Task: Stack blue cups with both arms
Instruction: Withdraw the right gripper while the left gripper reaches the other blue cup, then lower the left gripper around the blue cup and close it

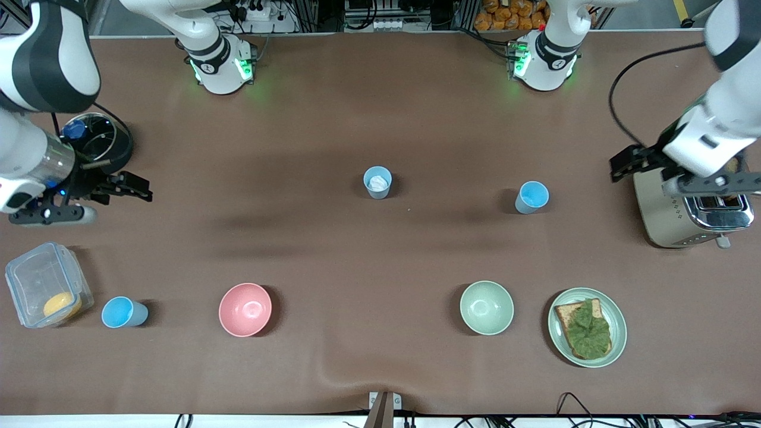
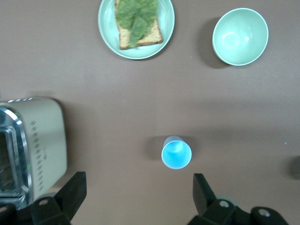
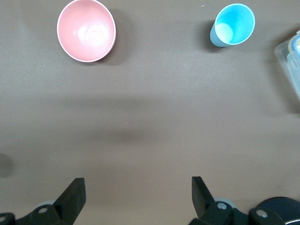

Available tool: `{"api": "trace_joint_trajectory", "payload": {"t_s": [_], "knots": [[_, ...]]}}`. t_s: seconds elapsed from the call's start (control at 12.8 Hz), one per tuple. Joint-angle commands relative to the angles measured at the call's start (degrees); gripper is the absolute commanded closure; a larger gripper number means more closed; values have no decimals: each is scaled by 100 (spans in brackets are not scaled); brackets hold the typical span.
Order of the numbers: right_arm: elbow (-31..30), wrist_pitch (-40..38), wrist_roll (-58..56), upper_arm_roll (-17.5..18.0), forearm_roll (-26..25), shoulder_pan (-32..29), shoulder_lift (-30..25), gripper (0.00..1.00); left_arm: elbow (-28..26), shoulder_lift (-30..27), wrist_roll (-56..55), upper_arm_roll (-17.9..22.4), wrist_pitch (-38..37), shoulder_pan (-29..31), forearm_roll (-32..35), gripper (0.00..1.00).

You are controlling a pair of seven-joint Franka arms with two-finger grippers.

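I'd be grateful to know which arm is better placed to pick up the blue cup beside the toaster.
Left. The left gripper hangs open over the toaster, close to that blue cup; the right gripper is at the table's right-arm end.

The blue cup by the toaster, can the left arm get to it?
Probably yes. The left gripper is open above the table, and the blue cup stands alone with bare table around it.

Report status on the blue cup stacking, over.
Left gripper over toaster, right gripper beside black pot, both open. Three blue cups apart, unstacked.
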Motion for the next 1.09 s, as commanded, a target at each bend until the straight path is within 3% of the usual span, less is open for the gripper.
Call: {"api": "trace_joint_trajectory", "payload": {"t_s": [0.0,0.47,1.01], "knots": [[-184,-385,-55,650,-200,-560,-649,0,-506,59,-73,-276,670,68,-343,0],[572,-687,-11,652,-261,-702,-456,0,-1508,533,-257,-733,2391,-20,-582,0],[732,-785,-2,652,-472,-588,-350,0,-3091,753,-275,-821,4318,-159,-757,0]]}}
